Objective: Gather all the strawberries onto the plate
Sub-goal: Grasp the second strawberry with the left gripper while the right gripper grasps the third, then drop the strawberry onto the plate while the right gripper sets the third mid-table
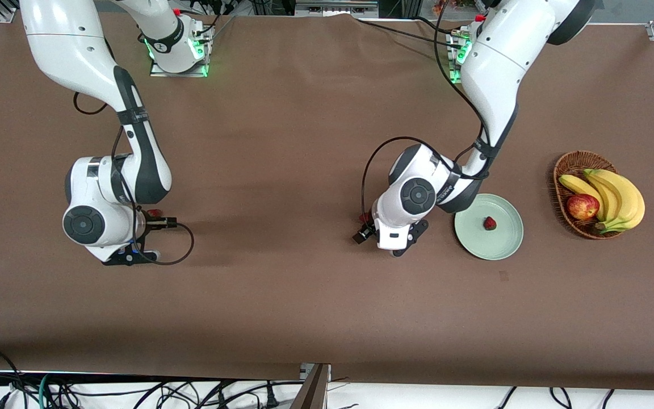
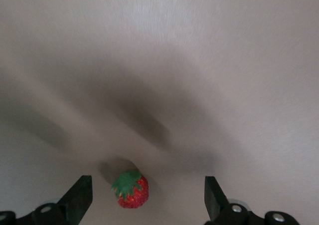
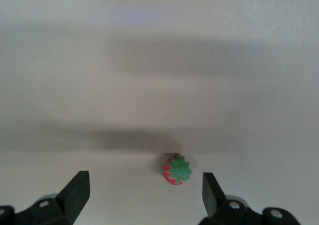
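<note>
The pale green plate (image 1: 503, 241) lies toward the left arm's end of the table, with one strawberry (image 1: 490, 223) in it. My left gripper (image 1: 399, 237) hangs beside the plate, over a second strawberry (image 1: 364, 216) on the cloth. In the left wrist view that strawberry (image 2: 132, 190) lies between the open fingers of the left gripper (image 2: 147, 195), closer to one of them and touching neither. My right gripper (image 1: 121, 249) hovers open over a third strawberry (image 1: 154, 213). The right wrist view shows this strawberry (image 3: 177, 169) just ahead of the right gripper (image 3: 144, 192), off-centre.
A brown wicker basket (image 1: 566, 165) with bananas (image 1: 616, 196) and a red apple (image 1: 582, 206) stands beside the plate, at the left arm's end of the table. Brown cloth covers the table. Cables run along the edge nearest the front camera.
</note>
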`<state>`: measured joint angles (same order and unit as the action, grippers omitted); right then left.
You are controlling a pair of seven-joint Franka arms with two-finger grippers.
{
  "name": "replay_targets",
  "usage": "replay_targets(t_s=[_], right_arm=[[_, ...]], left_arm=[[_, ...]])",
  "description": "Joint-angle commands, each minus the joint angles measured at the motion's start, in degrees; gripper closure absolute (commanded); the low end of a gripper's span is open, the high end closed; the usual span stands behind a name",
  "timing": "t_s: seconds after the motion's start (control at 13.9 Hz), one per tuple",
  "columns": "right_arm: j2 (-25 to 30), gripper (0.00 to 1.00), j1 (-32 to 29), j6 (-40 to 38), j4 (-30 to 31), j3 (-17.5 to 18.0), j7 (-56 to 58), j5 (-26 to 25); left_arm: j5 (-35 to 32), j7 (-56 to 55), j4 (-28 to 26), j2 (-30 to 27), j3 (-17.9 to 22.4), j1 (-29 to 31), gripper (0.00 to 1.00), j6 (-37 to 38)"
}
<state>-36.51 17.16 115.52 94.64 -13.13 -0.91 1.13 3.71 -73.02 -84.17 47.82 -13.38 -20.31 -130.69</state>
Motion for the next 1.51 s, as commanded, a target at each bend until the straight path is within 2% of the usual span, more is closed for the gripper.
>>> replay_targets(t_s=[0.0,0.14,0.22,0.36,0.57,0.72,0.79,0.93,1.15,1.22,1.29,1.44], right_arm=[[4.87,0.0,-1.52,6.62,9.75,0.12,2.84,0.72],[5.75,0.0,-2.3,10.67,13.36,0.12,4.07,0.72],[5.84,0.0,-2.57,12.17,14.6,0.12,4.34,0.72],[6.02,0.0,-2.84,13.23,15.92,0.12,4.34,1.68],[5.75,0.0,-3.53,14.11,16.8,0.03,9.25,7.38],[5.58,0.0,-3.98,14.55,17.07,0.03,10.32,7.75],[5.58,0.0,-3.98,14.73,16.98,0.03,10.32,7.75],[5.49,0.02,-3.98,15.43,17.07,0.03,10.49,7.66],[5.31,0.36,-3.98,17.1,18.12,0.03,11.64,7.66],[5.31,0.48,-3.98,17.1,18.12,0.03,11.64,7.75],[5.31,0.58,-3.98,17.1,18.12,0.03,11.64,7.75],[5.31,0.75,-3.98,17.01,18.04,0.03,11.64,7.75]], left_arm=[[0.95,-0.63,0.24,0.35,0.73,-1.05,0.06,0.08],[0.86,-0.37,-2.04,0.26,0.73,-1.57,0.1,0.17],[0.86,-0.28,-2.05,0.26,0.73,-1.49,0.18,0.17],[0.86,-0.54,-2.05,0.26,0.73,-1.31,0.21,0.17],[0.95,-0.63,-2.14,0.35,0.73,-1.49,0.7,0.26],[1.04,-0.72,-2.14,0.35,0.73,-1.49,0.92,0.35],[1.04,-0.63,-2.14,0.35,0.73,-1.49,1.0,0.35],[0.95,-0.02,-2.05,0.09,0.73,-1.14,1.0,0.44],[-0.01,0.33,-0.83,-1.05,1.34,-0.35,1.0,5.86],[-0.1,1.38,0.66,-2.19,1.43,0.96,1.0,9.45],[-0.02,2.52,2.85,-2.29,1.34,3.15,0.95,13.49],[0.16,5.59,5.59,-2.29,1.17,6.76,0.96,18.96]])
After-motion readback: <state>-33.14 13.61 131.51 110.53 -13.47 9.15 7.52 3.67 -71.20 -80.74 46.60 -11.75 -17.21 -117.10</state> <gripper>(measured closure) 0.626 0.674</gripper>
